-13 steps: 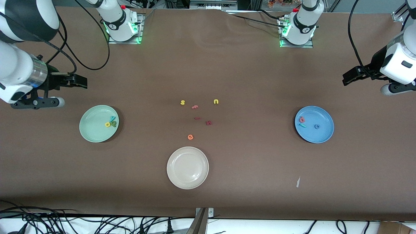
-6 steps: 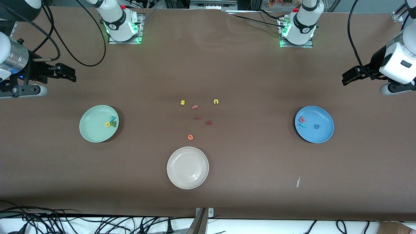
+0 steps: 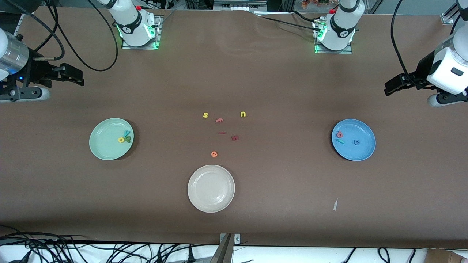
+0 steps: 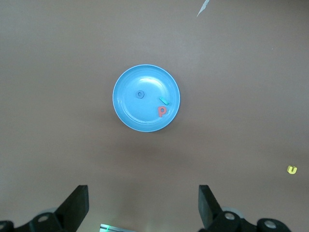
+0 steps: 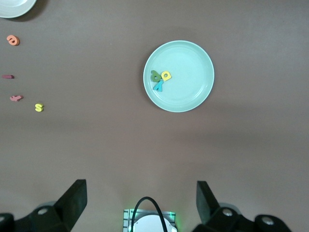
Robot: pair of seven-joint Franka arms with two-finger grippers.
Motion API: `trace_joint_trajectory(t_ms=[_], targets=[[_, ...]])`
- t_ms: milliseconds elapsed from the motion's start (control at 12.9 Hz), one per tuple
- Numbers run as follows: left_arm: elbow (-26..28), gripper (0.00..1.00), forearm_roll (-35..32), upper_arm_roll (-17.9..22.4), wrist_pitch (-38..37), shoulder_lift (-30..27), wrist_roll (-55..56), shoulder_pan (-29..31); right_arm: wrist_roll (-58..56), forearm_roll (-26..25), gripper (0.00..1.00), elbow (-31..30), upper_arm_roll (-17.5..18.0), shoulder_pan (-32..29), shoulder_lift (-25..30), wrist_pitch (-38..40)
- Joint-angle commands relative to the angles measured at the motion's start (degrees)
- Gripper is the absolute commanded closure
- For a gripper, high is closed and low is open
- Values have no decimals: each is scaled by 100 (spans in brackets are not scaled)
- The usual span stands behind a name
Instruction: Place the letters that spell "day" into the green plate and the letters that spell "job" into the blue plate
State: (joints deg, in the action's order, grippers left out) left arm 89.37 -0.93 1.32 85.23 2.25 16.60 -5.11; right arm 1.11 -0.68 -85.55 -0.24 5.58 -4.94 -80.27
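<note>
The green plate (image 3: 100, 144) lies toward the right arm's end of the table and holds the dark green d (image 3: 128, 138), yellow a (image 3: 121, 140) and teal y (image 3: 126, 133), bunched together. The blue plate (image 3: 360, 151) lies toward the left arm's end with the coral b (image 3: 339, 134), teal j (image 3: 340, 141) and blue o (image 3: 356, 142) in it. My right gripper (image 3: 75, 75) hangs open and empty over bare cloth, high above the green plate (image 5: 193, 92). My left gripper (image 3: 393, 87) is likewise open and empty over bare cloth, above the blue plate (image 4: 140, 116).
A cream-white plate (image 3: 211, 188) sits nearest the front camera at mid-table. Loose letters lie in the middle: yellow s (image 3: 205, 115), yellow u (image 3: 243, 114), orange e (image 3: 214, 154) and dark red pieces (image 3: 235, 138). A white scrap (image 3: 335, 204) lies near the front edge.
The right arm has drawn back toward its end of the table and its base side. The left arm has barely shifted. Plates and letters have not moved.
</note>
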Motion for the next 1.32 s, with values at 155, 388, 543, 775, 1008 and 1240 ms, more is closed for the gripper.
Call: trace_joint_trajectory(t_ms=[155,388,543,775,1008,1240], targets=[[-192,0,146,0,-138,74,36,54,187,77,0,-208,103,-101,178,-76],[-192,0,146,0,-138,74,37,54,275,85,0,-208,103,-189,151,-76],[-192,0,146,0,-138,74,19,62,276,85,0,-208,103,-198,134,-76],[-192,0,146,0,-138,74,37,63,276,85,0,-208,94,-198,116,-50],[-192,0,146,0,-138,82,37,63,284,85,0,-208,94,-198,107,-24],[-192,0,146,0,-138,74,36,63,284,77,0,-208,94,-207,107,-15]])
